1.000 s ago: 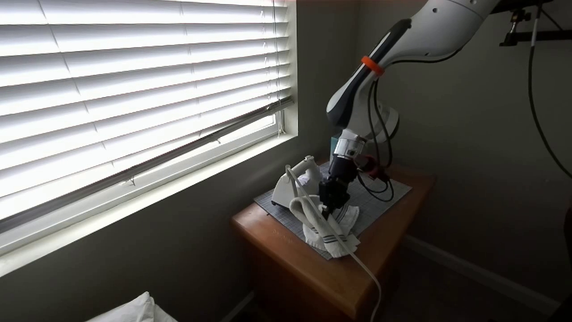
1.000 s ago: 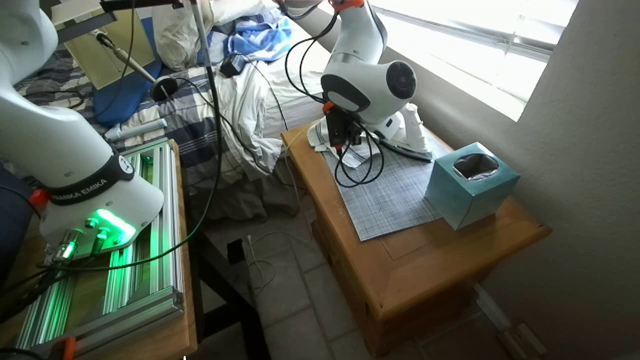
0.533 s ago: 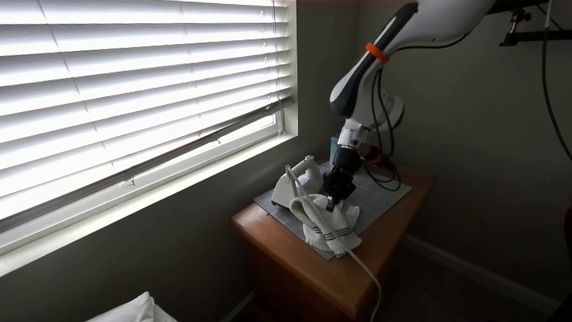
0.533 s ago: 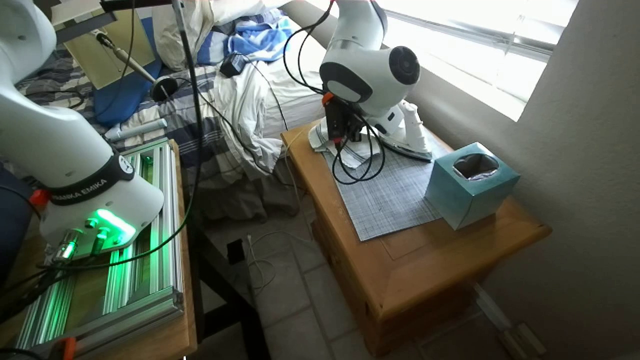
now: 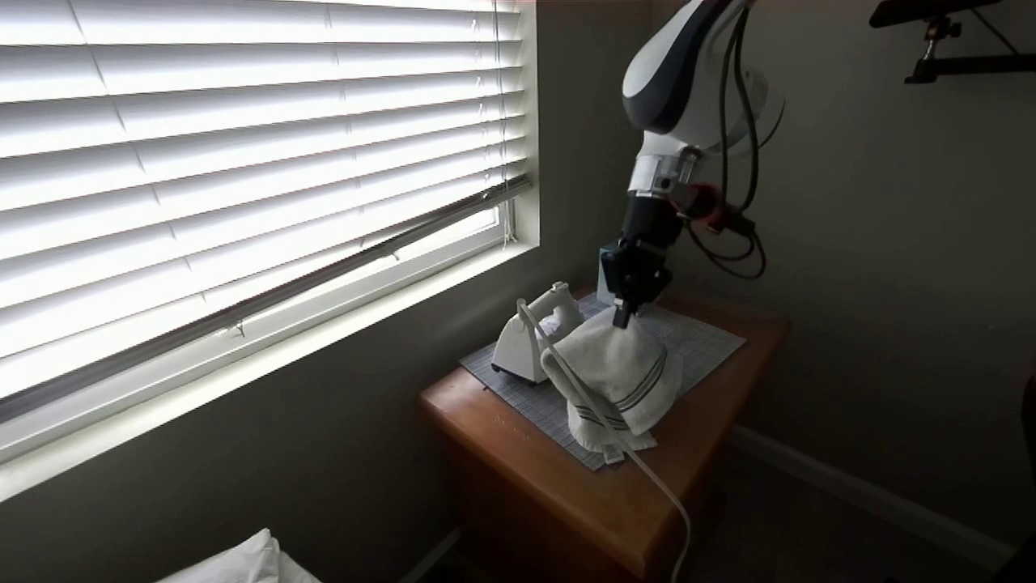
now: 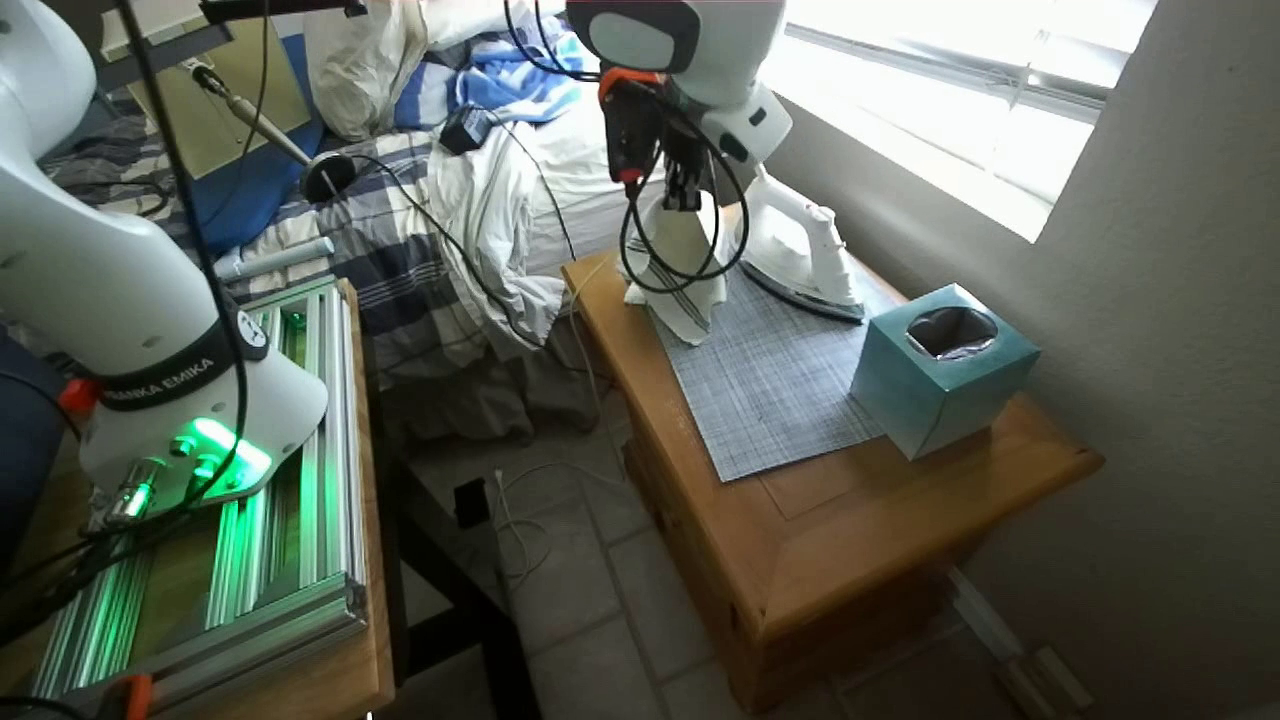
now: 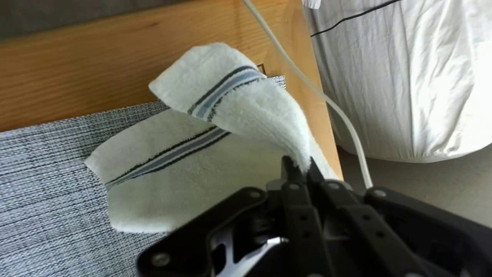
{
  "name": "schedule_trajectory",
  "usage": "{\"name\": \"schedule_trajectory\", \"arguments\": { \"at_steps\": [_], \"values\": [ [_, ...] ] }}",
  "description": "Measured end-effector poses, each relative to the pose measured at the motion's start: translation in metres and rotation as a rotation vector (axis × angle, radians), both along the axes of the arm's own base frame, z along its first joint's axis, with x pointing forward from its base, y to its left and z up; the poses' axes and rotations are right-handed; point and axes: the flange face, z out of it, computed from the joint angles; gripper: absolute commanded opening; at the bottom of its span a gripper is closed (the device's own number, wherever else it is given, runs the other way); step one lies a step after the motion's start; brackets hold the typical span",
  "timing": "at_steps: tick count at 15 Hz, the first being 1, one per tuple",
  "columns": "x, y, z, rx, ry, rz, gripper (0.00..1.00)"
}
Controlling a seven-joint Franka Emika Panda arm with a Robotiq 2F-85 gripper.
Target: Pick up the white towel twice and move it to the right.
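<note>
The white towel has dark and grey-blue stripes and shows in both exterior views (image 5: 611,352) (image 6: 692,312). My gripper (image 5: 622,314) is shut on a pinched fold at the towel's top and holds it raised like a tent. The towel's lower edges hang down to the grey placemat (image 5: 704,344). In the wrist view the towel (image 7: 180,188) runs up between the two nearly closed fingertips (image 7: 301,163). In an exterior view the gripper (image 6: 683,190) is partly hidden by the arm and its cables.
A white iron (image 5: 518,348) stands beside the towel on the placemat. Its cord (image 5: 660,482) passes across the towel's front and off the table edge. A teal tissue box (image 6: 940,375) stands on the wooden table (image 6: 850,540). A wall and a window border the table.
My gripper has risen from low at the towel, moving slightly away from the iron. The towel's middle has been lifted with it into a peak; before, it lay crumpled on the placemat.
</note>
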Motion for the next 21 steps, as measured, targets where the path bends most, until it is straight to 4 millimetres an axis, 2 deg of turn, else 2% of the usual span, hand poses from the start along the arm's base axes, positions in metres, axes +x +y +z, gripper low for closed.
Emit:
{"name": "schedule_trajectory", "arguments": {
  "at_steps": [7,9,12,14,16,19,21],
  "values": [
    [-0.028,0.037,0.121,-0.164,-0.024,0.003,0.01],
    [-0.034,0.049,0.15,-0.184,-0.03,0.011,0.01],
    [-0.042,0.069,0.179,-0.203,-0.049,0.057,0.01],
    [-0.044,0.077,0.187,-0.224,-0.069,0.1,0.01],
    [-0.044,0.075,0.186,-0.243,-0.082,0.141,0.01],
    [-0.035,0.048,0.171,-0.276,-0.123,0.19,0.01],
    [-0.026,0.02,0.148,-0.3,-0.143,0.202,0.01]
  ]
}}
